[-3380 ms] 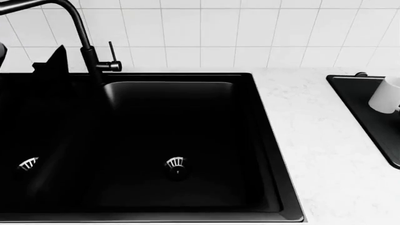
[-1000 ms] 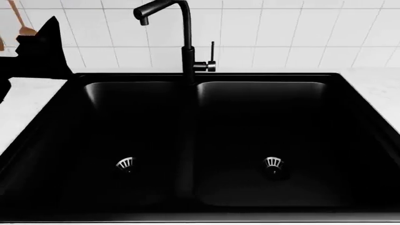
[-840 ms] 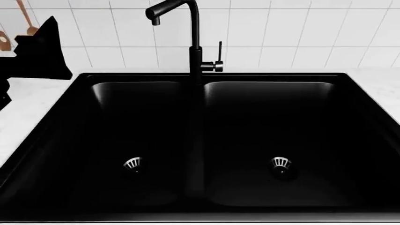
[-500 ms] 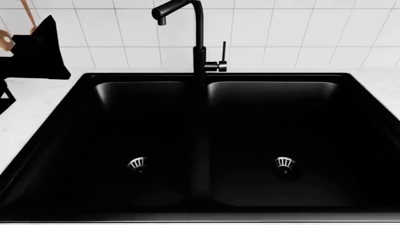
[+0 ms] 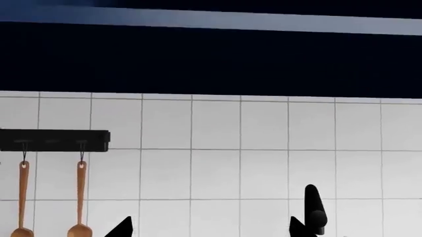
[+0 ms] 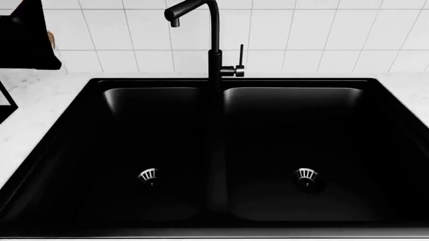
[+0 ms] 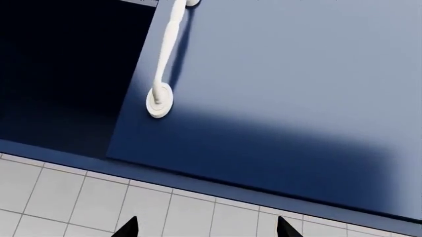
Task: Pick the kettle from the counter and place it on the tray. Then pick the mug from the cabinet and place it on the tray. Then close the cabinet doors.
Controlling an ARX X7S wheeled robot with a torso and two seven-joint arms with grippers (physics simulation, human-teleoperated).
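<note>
The kettle, the tray and the mug are out of view. White marble counter (image 6: 40,98) borders the sink on both sides. My left gripper (image 5: 209,228) is open, with only wall tiles between its black fingertips (image 5: 122,228), and it faces the tiled wall below the dark cabinet underside. In the head view my left arm (image 6: 23,35) is raised at the top left. My right gripper (image 7: 205,228) is also open and holds nothing. It sits just below a blue cabinet door (image 7: 283,98) with a white handle (image 7: 166,59). That door stands out from a dark cabinet opening (image 7: 59,74).
A black double sink (image 6: 221,150) fills the head view, with a black faucet (image 6: 214,45) at its back. Wooden spoons (image 5: 80,202) hang from a black rail (image 5: 53,139) on the tiles. The faucet's tip (image 5: 314,210) shows near the right fingertip of my left gripper.
The head view has swung left: the tray and mug at the right edge are gone and the sink is centred. My left arm has risen at the top left.
</note>
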